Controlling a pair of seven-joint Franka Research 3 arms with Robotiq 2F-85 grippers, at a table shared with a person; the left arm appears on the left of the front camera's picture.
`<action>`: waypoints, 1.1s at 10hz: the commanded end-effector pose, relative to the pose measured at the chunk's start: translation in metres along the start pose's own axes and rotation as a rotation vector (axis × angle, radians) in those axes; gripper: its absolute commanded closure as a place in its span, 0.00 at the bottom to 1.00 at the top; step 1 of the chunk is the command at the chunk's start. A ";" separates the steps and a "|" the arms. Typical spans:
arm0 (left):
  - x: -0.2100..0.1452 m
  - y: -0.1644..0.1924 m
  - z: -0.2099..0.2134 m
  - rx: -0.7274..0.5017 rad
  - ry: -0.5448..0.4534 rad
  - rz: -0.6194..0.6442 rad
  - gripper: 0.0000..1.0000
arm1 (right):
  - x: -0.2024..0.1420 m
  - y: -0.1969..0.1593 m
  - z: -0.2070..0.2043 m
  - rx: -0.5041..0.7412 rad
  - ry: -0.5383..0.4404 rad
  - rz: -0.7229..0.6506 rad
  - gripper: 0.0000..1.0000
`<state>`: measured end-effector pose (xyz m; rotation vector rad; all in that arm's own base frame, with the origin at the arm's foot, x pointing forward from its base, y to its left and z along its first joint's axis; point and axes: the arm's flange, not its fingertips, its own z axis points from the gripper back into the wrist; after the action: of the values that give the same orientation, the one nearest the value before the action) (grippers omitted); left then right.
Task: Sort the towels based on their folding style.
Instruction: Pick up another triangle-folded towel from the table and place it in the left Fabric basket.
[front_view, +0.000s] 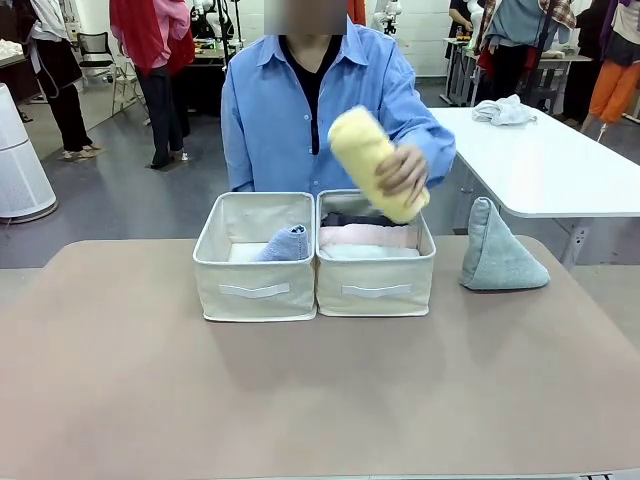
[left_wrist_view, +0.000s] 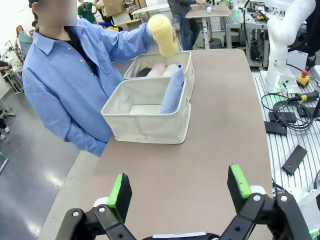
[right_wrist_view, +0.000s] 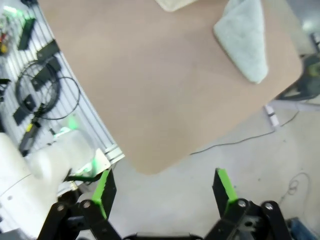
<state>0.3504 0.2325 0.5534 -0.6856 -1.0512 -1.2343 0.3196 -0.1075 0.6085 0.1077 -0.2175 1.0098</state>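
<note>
While the person's hand holds the yellow roll tilted above the right box, neither arm is in the job. Left arm's fingers are spread wide with nothing between them, above the near part of the table and facing both boxes. Right arm's fingers are also spread and empty, hanging just off a rounded corner on the table's right side.

Both boxes touch each other at the middle of the far edge. The right box has the dark grey roll, pink roll and white roll lying side by side. The left box has the light blue roll leaning by its right wall. The pale teal cone stands upright on the table near the far right edge, beside the right box but apart from it.

Step in hand looks like: yellow roll into the right box with the other rolls. To do it well:
- turn it parallel to the three rolls
- lower it rather than drop it, so the roll doesn't loosen
- the box looks nearly full, so it may have to rest on top

That would leave only the teal cone, which belongs in the left box. The right arm looks closer. Probably best to grip the cone low on the body rather than at the tip, and wait until the hand is clear of the boxes.
</note>
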 end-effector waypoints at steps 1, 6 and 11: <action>0.000 -0.003 -0.001 0.011 -0.022 -0.017 0.00 | 0.038 -0.020 -0.009 -0.061 0.028 0.036 0.00; 0.000 -0.003 -0.001 0.011 -0.022 -0.017 0.00 | 0.126 -0.050 -0.050 -0.116 0.095 0.122 0.00; 0.000 -0.003 -0.001 0.011 -0.022 -0.017 0.00 | 0.127 -0.040 -0.063 -0.088 0.050 0.106 0.00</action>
<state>0.3504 0.2323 0.5532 -0.6862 -1.0511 -1.2343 0.4402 -0.0067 0.5800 -0.0474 -0.2156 1.1484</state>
